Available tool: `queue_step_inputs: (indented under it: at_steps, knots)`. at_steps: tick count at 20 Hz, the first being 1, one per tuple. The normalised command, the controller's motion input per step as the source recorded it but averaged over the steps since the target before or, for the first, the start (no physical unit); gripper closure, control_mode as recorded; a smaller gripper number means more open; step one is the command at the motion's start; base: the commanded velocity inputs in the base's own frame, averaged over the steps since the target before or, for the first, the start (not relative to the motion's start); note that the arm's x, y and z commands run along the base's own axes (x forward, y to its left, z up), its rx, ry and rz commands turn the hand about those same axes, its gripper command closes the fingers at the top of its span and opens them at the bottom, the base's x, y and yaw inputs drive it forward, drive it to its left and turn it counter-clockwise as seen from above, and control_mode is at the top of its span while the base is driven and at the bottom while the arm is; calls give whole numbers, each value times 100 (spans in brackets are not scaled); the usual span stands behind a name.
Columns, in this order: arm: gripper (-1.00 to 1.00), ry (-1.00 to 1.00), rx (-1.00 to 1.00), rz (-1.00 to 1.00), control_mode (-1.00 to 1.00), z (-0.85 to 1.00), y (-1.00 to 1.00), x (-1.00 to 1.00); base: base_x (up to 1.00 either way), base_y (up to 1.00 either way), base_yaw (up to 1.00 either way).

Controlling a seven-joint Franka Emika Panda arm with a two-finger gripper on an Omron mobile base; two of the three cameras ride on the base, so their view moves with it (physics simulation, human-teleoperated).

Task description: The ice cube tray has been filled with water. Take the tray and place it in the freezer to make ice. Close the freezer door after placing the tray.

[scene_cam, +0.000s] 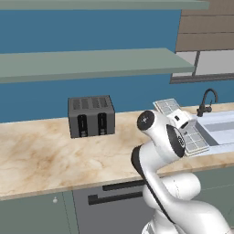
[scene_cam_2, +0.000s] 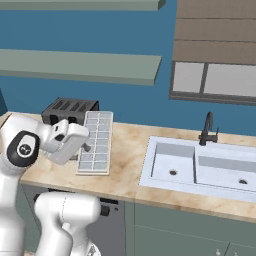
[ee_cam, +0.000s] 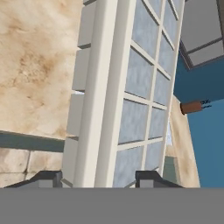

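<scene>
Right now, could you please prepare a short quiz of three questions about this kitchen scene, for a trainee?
1. True or false: the ice cube tray lies inside the sink.
2. What stands behind the tray, against the blue wall? A) a kettle B) a toaster C) a pot
3. Fill in: in the hand view, the pincer has one fingertip on each side of the tray's long ____.

Key
1. False: in the right base view it is over the counter, left of the sink.
2. B
3. rim
</scene>
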Motion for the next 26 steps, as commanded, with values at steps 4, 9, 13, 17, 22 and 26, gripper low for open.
queue_step_inputs:
  at_steps: [4,9,13,17,22,26]
  knots:
    - [100,0,-4,0,-100,34,3,-18,0,0,0]
    - [100,2,-5,0,-100,22,4,-16,0,0,0]
    - [100,12,-3,0,-100,13,0,-10,0,0,0]
    - [100,1,0,0,-100,1,0,-23,0,0,0]
    - [100,0,0,0,-100,0,0,-28,0,0,0]
    - [100,0,0,0,-100,0,0,-16,0,0,0]
